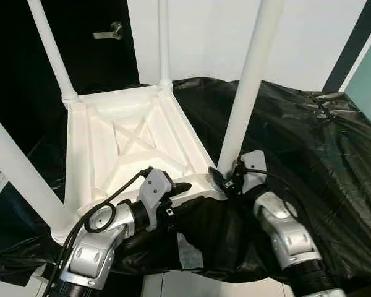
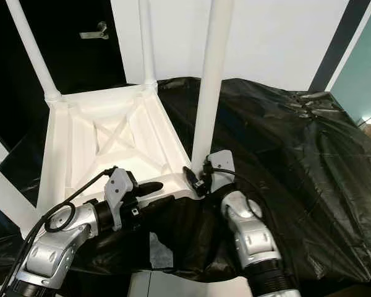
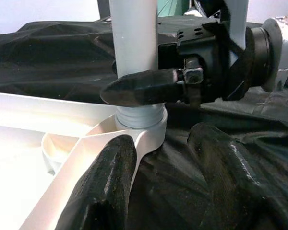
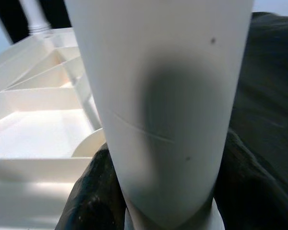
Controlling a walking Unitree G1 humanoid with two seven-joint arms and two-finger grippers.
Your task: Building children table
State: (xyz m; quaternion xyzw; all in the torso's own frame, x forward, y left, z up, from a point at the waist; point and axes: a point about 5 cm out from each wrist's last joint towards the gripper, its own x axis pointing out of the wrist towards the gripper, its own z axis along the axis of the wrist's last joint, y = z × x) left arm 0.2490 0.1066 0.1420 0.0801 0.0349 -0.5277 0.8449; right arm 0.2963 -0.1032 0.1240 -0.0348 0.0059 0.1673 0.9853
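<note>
A white children's table [image 1: 74, 154] lies upside down on a black cloth [image 1: 321, 142], with its legs pointing up. The near-right leg [image 1: 247, 80] stands in its corner socket [image 3: 139, 125]. My right gripper [image 1: 226, 179] is shut on this leg just above the socket, with a black finger [image 4: 91, 191] on each side of the white tube. My left gripper [image 1: 185, 195] is open at the table's near rim, close to the same corner. One of its fingers [image 3: 101, 191] hovers over the rim and the other over the cloth outside.
Three other white legs rise from the far-left [image 1: 49, 49], far-right [image 1: 164, 37] and near-left [image 1: 18, 173] corners. A dark door with a lever handle [image 1: 108, 31] and a white wall stand behind. The cloth drops off at the near edge, above pale floor.
</note>
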